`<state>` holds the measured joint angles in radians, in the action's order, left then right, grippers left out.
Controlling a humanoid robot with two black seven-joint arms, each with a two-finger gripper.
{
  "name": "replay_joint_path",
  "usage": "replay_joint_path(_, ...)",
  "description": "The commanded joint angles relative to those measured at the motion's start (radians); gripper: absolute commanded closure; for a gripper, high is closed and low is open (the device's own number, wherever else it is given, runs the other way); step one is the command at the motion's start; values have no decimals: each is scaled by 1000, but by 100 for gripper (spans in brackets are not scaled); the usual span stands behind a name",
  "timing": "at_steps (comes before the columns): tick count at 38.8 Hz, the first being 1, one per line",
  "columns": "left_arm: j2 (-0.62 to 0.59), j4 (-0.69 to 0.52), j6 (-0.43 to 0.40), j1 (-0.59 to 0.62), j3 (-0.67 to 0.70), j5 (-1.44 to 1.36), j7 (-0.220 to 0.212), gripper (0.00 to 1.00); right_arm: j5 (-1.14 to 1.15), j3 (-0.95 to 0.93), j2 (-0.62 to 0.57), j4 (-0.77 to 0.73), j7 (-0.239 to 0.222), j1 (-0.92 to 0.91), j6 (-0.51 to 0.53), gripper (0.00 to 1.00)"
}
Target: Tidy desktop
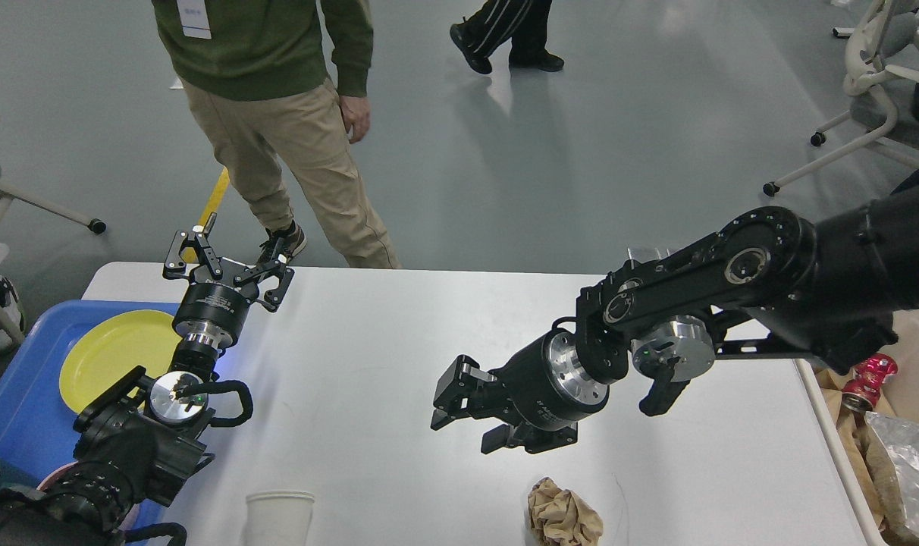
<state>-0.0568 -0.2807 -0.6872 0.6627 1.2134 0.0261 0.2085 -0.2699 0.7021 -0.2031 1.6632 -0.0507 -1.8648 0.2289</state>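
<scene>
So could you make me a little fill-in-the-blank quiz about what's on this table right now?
1. The plate in the blue tray is ____ in colour.
2. The crumpled brown paper lies on the desktop nearest the ____ gripper.
3. The left gripper has its fingers ____.
4. The white paper cup stands ____ on the desktop.

Missing words: yellow; right; open; upright

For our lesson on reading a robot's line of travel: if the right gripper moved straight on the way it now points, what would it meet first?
The right gripper points leftward and slightly down over the desktop. Nothing stands in that line; it would probably meet bare tabletop first. The paper cup lies nearer the camera, likely off that line, though depth is unclear.
</scene>
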Motion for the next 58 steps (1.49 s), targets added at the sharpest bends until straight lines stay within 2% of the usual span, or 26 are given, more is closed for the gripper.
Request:
replay_joint_path(1, 0, 0, 0, 0, 0, 0, -1, 4, 3, 34, -35, 13, 0, -16, 76, 0)
replay_joint_path(13, 0, 2, -5, 0, 0, 0, 0, 4, 104, 180, -18, 1, -1, 91, 72, 0)
replay_joint_path(27, 0, 2, -5, 0, 0, 0, 0, 4, 149, 205, 5, -147, 0, 372, -120, 0)
replay_joint_path(34, 0, 1, -5, 0, 0, 0, 0, 4, 149, 205, 59, -269, 0, 501, -143, 0)
replay_joint_path(40, 0, 2, -5, 0, 0, 0, 0, 4, 152, 201, 70, -290, 0, 555, -148, 0)
replay_joint_path(43, 0, 2, -5, 0, 0, 0, 0, 4, 153, 200, 83, -286, 6, 573, -192, 2)
replay_joint_path(44, 0, 0, -5, 0, 0, 0, 0, 4, 156, 200, 87, -284, 8, 576, -210, 10)
replay_joint_path(46, 0, 2, -5, 0, 0, 0, 0, 4, 161, 201, 100, -287, 11, 590, -252, 42)
replay_joint_path(47, 0, 2, -5, 0, 0, 0, 0, 4, 161, 203, 106, -290, 11, 598, -282, 47)
replay_joint_path(49, 0, 2, -5, 0, 0, 0, 0, 4, 175, 206, 119, -264, 12, 590, -315, 49)
replay_joint_path(51, 0, 2, -5, 0, 0, 0, 0, 4, 201, 208, 119, -241, 12, 584, -312, 55)
replay_joint_path(52, 0, 0, -5, 0, 0, 0, 0, 4, 228, 208, 117, -224, 12, 570, -307, 78)
replay_joint_path(53, 0, 1, -5, 0, 0, 0, 0, 4, 236, 208, 117, -220, 12, 563, -306, 93)
replay_joint_path(54, 0, 2, -5, 0, 0, 0, 0, 4, 241, 208, 117, -215, 12, 555, -304, 100)
replay_joint_path(58, 0, 2, -5, 0, 0, 0, 0, 4, 244, 205, 117, -192, 11, 526, -312, 100)
